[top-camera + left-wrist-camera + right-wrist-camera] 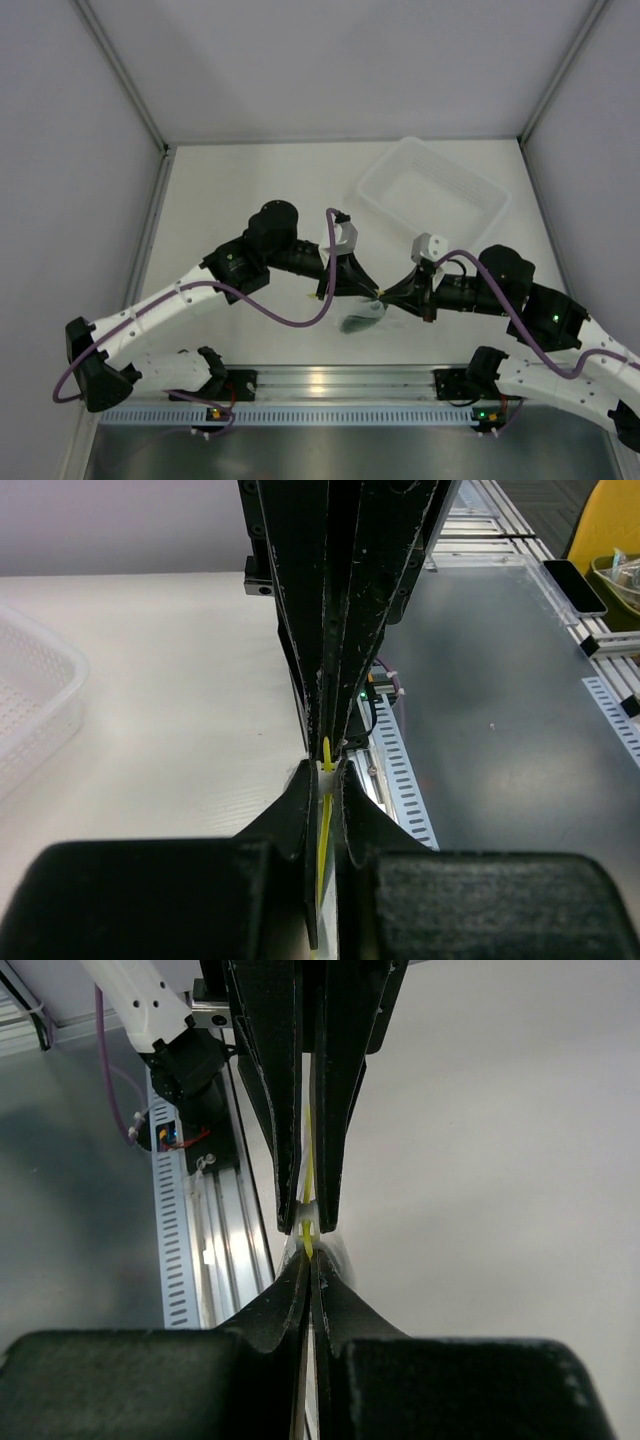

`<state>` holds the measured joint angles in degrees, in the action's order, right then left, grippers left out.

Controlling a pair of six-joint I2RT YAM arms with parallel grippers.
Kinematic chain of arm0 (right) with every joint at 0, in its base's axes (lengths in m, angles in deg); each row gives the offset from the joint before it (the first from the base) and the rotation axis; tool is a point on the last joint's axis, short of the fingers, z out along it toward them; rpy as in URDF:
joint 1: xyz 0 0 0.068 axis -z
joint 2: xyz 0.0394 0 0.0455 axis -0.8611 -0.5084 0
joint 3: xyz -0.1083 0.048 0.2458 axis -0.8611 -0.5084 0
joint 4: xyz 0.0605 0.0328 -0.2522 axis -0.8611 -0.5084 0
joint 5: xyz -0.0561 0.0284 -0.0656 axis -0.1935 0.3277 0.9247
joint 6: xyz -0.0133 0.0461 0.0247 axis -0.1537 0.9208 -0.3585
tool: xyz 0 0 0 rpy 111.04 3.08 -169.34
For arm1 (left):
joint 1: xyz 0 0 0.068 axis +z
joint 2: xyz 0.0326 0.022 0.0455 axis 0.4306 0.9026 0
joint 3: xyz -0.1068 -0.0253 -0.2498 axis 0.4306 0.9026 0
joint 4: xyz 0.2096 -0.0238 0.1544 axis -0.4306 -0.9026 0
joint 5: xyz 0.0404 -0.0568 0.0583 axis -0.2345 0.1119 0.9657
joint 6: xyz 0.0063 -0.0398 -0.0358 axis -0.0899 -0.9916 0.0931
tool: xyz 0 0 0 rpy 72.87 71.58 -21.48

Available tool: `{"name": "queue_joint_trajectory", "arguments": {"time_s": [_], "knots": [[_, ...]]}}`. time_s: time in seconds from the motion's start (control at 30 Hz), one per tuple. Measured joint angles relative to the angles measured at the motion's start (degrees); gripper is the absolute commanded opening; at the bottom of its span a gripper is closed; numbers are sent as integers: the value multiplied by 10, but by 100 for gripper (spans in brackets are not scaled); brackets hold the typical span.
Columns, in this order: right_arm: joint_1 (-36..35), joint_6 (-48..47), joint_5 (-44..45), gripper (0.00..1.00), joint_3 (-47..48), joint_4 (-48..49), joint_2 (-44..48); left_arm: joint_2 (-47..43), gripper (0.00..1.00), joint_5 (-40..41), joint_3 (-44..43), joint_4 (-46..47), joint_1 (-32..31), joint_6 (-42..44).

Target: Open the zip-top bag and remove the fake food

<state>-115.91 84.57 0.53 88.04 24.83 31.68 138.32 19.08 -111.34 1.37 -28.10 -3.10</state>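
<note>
The zip-top bag [363, 318] hangs between my two grippers above the table's front middle, its yellow-green zip strip [324, 820] pinched at the top. A dark green shape, the fake food [355, 323], shows inside the hanging pouch. My left gripper [372, 290] is shut on the bag's top edge from the left, and in the left wrist view [325, 770] the strip runs between its jaws. My right gripper [386, 295] is shut on the same edge from the right; the right wrist view [309, 1260] shows the strip [308, 1185] between both grippers, tip to tip.
A rigid clear rectangular bin [433, 195] stands at the back right, also at the left edge of the left wrist view [30, 705]. The aluminium rail [340, 382] runs along the table's near edge, below the bag.
</note>
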Motion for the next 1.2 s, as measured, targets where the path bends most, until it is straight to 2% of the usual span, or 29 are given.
{"name": "queue_joint_trajectory", "arguments": {"time_s": [0.63, 1.2], "knots": [[0, 0, 62, 0, 2, -17, 38, -21, 0, 61, 23, -2, 1, 25], [0, -10, 129, 0, 72, -110, 103, -85, 0, 58, 98, -7, 64, 27]]}}
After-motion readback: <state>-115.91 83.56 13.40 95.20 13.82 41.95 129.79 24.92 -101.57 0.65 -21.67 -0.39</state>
